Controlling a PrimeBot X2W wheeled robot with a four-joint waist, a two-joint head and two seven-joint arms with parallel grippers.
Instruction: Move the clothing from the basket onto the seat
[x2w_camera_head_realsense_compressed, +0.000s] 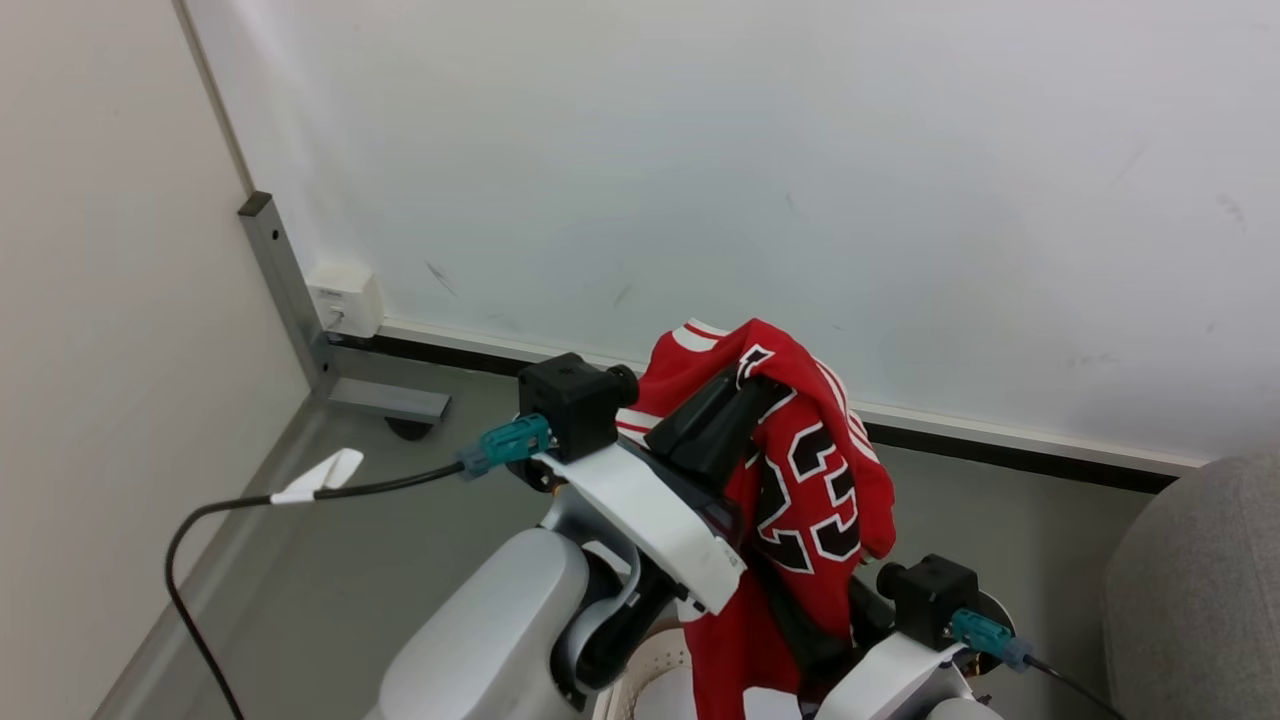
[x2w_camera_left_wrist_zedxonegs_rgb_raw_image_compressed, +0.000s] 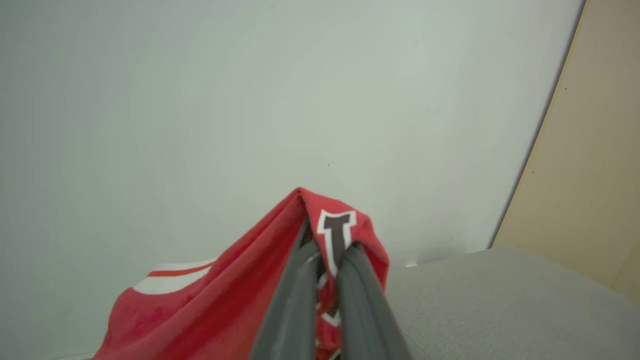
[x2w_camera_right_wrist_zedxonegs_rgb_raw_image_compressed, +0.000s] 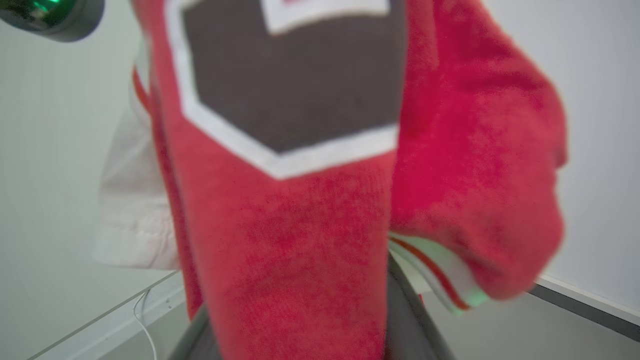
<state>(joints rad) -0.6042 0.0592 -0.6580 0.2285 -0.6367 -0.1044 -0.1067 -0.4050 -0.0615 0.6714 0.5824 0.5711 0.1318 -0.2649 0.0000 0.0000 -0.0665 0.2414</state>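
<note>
Hanging from the left gripper (x2w_camera_left_wrist_zedxonegs_rgb_raw_image_compressed: 327, 247), red jersey (x2w_camera_head_realsense_compressed: 820, 480), long axis vertical.

It looked like a bare test room or lab rather than a home. A plain white wall panel (x2w_camera_head_realsense_compressed: 750, 150), scuffed with dark marks, met a beige wall (x2w_camera_head_realsense_compressed: 100, 300) at a grey metal post (x2w_camera_head_realsense_compressed: 285, 290) on a flat foot. A white socket box (x2w_camera_head_realsense_compressed: 345, 298) sat low on the panel, above a black skirting strip (x2w_camera_head_realsense_compressed: 1000, 452) and smooth grey floor (x2w_camera_head_realsense_compressed: 400, 560). A tagged black cable (x2w_camera_head_realsense_compressed: 390, 484) trailed loose, and a grey upholstered seat (x2w_camera_head_realsense_compressed: 1200, 590) stood at the side.
</note>
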